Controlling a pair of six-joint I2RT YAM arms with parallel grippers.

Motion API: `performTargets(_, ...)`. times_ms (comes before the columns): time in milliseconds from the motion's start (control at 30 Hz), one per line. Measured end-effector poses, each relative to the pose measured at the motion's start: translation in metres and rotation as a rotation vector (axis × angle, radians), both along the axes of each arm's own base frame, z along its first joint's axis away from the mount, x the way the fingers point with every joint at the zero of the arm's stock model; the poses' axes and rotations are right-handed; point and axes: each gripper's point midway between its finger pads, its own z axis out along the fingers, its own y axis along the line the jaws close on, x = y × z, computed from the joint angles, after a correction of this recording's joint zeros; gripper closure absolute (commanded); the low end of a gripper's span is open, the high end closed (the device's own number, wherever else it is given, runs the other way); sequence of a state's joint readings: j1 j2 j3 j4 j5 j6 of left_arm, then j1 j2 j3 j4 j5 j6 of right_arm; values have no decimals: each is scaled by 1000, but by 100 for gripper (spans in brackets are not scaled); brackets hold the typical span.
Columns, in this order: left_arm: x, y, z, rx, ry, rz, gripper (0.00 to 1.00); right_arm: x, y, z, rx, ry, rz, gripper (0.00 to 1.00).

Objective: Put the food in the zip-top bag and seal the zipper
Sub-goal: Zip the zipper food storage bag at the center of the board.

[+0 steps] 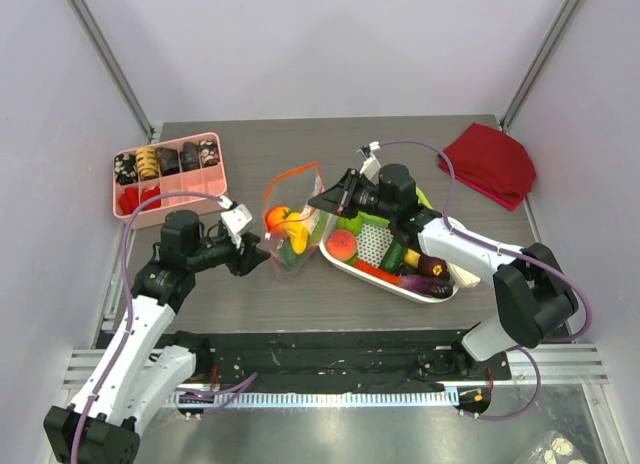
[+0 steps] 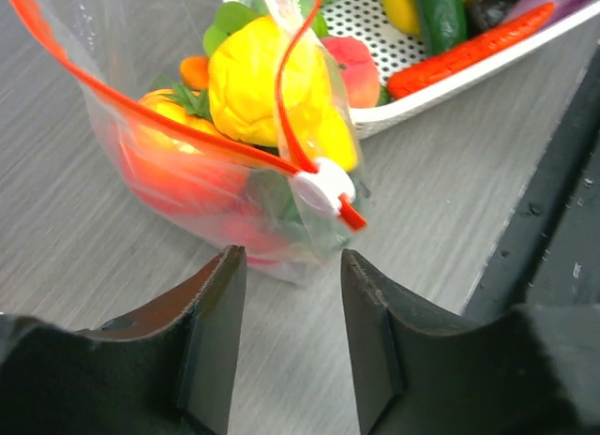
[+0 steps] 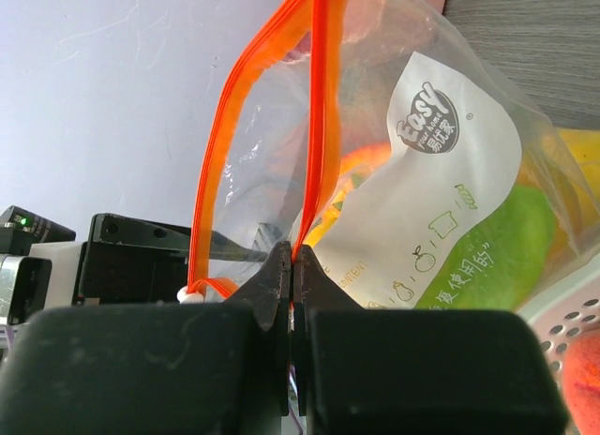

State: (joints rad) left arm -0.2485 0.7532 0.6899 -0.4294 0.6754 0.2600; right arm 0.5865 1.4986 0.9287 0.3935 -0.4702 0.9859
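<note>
Close-up from behind the black right pincer [image 3: 292,259], pinched tight on one strand of the red-orange zipper [image 3: 321,79]. Rising beyond it, the clear zip-top bag [image 3: 469,60], mouth gaping, with a white printed label [image 3: 441,201]. Inside, blurred green, yellow and orange food [image 3: 511,238]. At lower right, a corner of white mesh basket [image 3: 577,318].

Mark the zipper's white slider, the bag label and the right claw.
white slider [image 2: 322,187], left wrist view, its centre.
bag label [image 3: 398,219], right wrist view, white middle.
right claw [image 3: 292,263], right wrist view, between pinched fingertips.
</note>
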Motion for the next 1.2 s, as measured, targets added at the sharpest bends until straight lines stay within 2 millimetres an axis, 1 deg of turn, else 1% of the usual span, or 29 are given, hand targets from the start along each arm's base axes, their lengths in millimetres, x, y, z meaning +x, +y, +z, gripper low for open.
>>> performTargets(33,3,-1,-2,-3,-10,10,57,0,0,0,1,0,0,99)
performTargets(67,5,-2,-3,-4,-17,17,61,0,-1,-1,1,1,-1,99)
performTargets(200,19,-3,-4,-12,-28,65,64,-1,0,-2,1,8,4,99)
performTargets(300,28,-3,-2,-32,-18,105,62,0,-2,-3,0,10,1,99)
performTargets(400,32,-4,1,-60,-7,129,60,0,-2,-3,0,11,0,99)
performTargets(467,33,-5,2,-67,-4,138,56,0,-3,-3,0,10,1,99)
performTargets(633,34,-7,4,-92,10,147,55,0,-3,-4,-1,12,2,99)
performTargets(733,33,-8,5,-97,11,141,52,0,-3,-4,1,14,2,99)
performTargets(967,29,-11,3,-55,-29,87,50,0,-2,-2,8,12,0,99)
performTargets(1000,29,-11,2,-52,-30,83,52,1,-3,-2,8,12,-1,99)
performTargets(1033,28,-11,1,-49,-28,82,62,1,-3,-2,8,11,-2,99)
performTargets(1100,28,-11,1,-48,-25,83,72,1,-4,-2,9,10,-3,99)
performTargets(1133,28,-11,1,-48,-23,86,81,1,-4,-1,10,9,-1,99)
performTargets(1200,29,-10,0,-51,-16,97,91,1,-3,-2,10,9,0,99)
